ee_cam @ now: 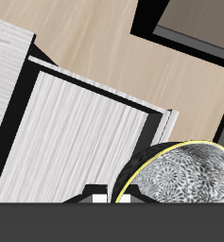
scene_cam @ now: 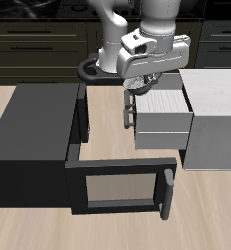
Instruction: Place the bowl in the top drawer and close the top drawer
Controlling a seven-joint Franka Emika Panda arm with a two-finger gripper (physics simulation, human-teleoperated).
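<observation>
You have 1 black box with its glass-fronted door swung open, and 1 pale grey-white ribbed rectangular top drawer pulled out. Your gripper pinches 1 small round speckled silver-grey metal bowl by its rim, over the drawer.

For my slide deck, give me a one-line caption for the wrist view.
Hand's own view: the bowl carried above the open top drawer, wooden table beyond.
</observation>
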